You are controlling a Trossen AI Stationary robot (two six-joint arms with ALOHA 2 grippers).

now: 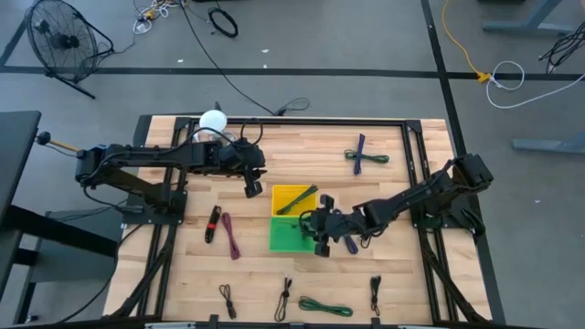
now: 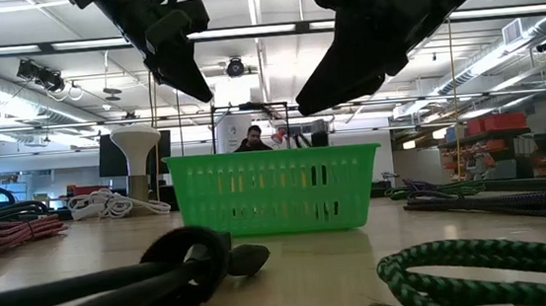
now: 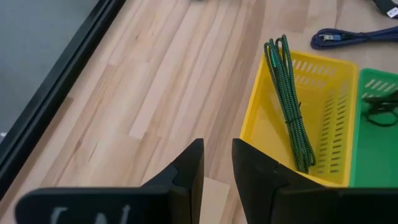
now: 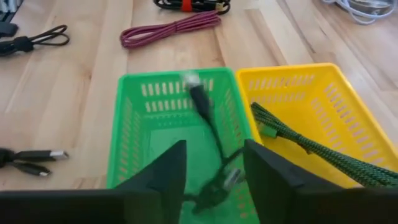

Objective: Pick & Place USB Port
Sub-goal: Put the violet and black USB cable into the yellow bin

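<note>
While I hang just above the green basket, my right gripper has its two fingers spread apart, gripping nothing. Between them and a little beyond, a black USB cable shows inside the green basket, blurred, its silver plug toward the far wall; I cannot tell whether it rests on the floor of the basket. From overhead, my right gripper sits over the basket's edge nearest the right arm.

Just beside the green basket, touching it, stands the yellow basket, and a green braided cable lies slanted across it, one end over the rim. Farther out on the wooden table lie a maroon cable and a small black cable.

My left gripper waits near the far side of the yellow basket, its fingers close together with a narrow gap and nothing between them.
</note>
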